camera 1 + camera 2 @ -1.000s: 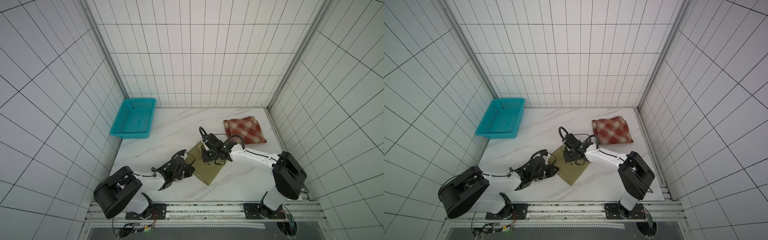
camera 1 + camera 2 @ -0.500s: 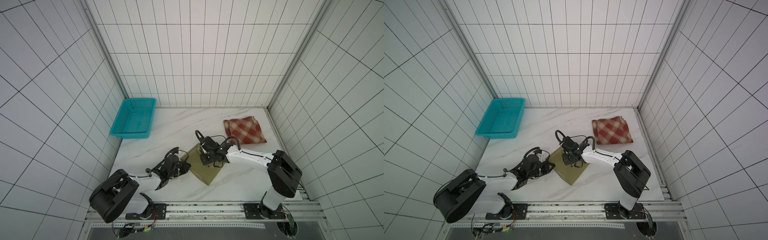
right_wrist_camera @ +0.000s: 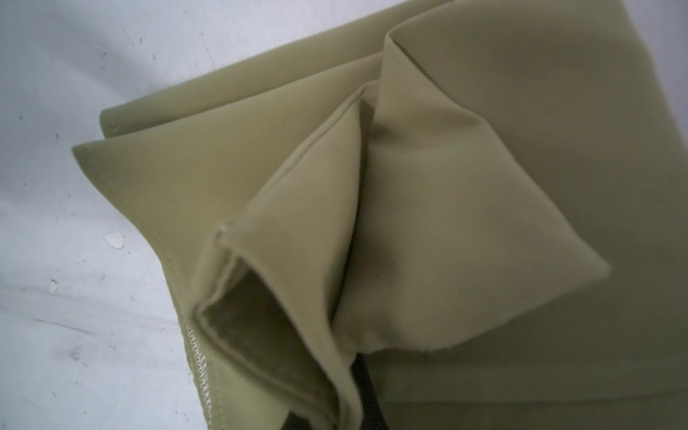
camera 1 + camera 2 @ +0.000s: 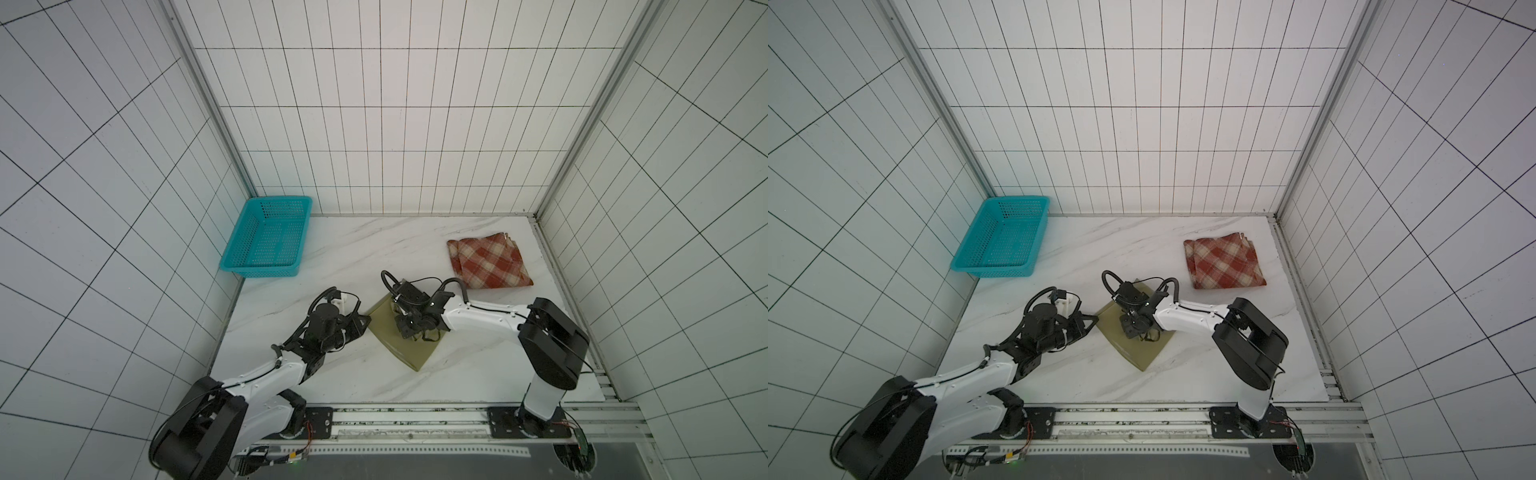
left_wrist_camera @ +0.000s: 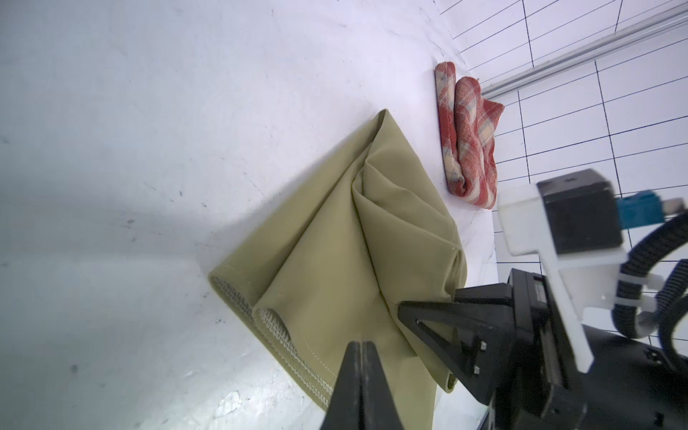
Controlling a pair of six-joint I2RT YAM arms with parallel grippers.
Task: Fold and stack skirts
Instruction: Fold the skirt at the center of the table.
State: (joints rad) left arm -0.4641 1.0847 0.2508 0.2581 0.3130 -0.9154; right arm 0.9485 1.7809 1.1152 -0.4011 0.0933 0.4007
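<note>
Since a second ago the right gripper (image 4: 409,332) has slid slightly toward the table's near edge, dragging the plain olive-khaki cloth skirt (image 4: 411,354) a little way with it. The left gripper (image 5: 360,350) has backed off from over the cloth to its corner.

From where I stand, the right pincer is clamped on a raised bunch of the olive skirt. Its wrist view shows the fabric (image 3: 446,186) drawn up into a peaked fold that runs down to a dark finger. The rest of the garment lies folded flat in a diamond shape on the white marble-patterned tabletop (image 4: 353,257), around the middle and toward the front.

The left pincer has its two black fingers pressed together, tips right at the stitched hem on the skirt's left corner. Whether they nip any cloth I cannot tell.

A red-rust and cream plaid skirt (image 4: 488,262) lies folded near the right wall toward the back, apart from the olive one. Over in the back left corner sits a teal perforated plastic basket (image 4: 259,271), well clear of both garments.
</note>
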